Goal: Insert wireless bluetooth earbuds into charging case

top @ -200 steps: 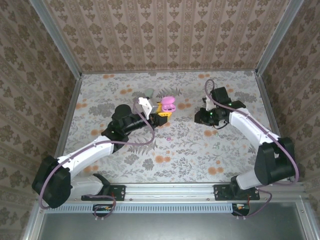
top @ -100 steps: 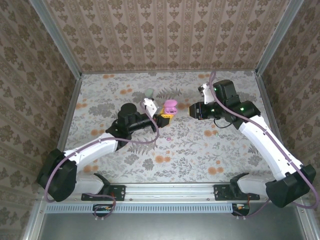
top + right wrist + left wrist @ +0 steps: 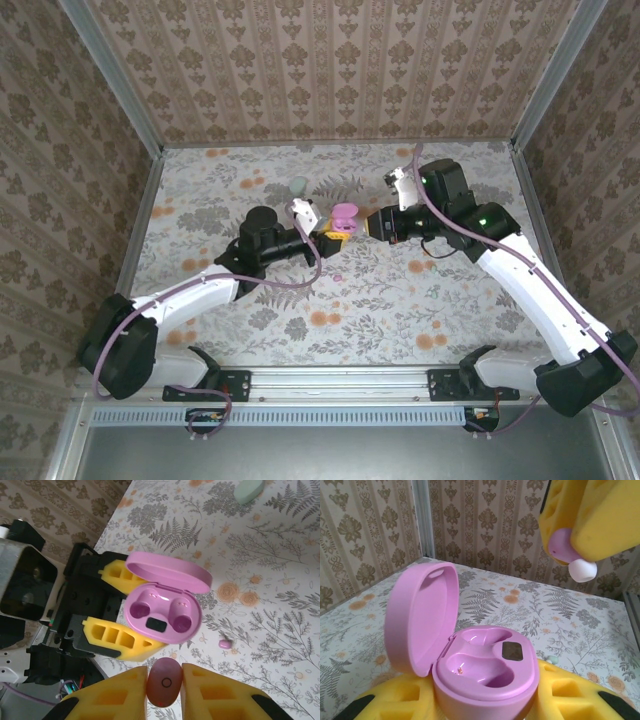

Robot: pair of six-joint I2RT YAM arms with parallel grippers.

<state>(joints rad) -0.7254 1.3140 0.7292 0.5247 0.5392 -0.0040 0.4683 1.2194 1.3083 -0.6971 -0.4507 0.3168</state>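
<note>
The pink charging case (image 3: 343, 216) is held above the table with its lid (image 3: 420, 620) open, and my left gripper (image 3: 331, 233) is shut on its base between yellow fingers (image 3: 580, 695). Both of its wells (image 3: 160, 611) are empty. My right gripper (image 3: 372, 226) hovers just right of the case, shut on one pink-purple earbud (image 3: 164, 682). Seen from the left wrist, that earbud (image 3: 567, 552) hangs above the case (image 3: 485, 680) with its white tip pointing down. A second earbud (image 3: 337, 276) lies on the table in front of the case, also seen in the right wrist view (image 3: 225, 643).
A mint-green case (image 3: 298, 184) lies shut on the floral table behind the left gripper, and shows at the top of the right wrist view (image 3: 248, 490). Papered walls with metal corner posts (image 3: 422, 520) enclose the table on three sides.
My right arm has lifted from the table and swung left, bringing its earbud close beside the open case. The left arm has shifted the case slightly right.
</note>
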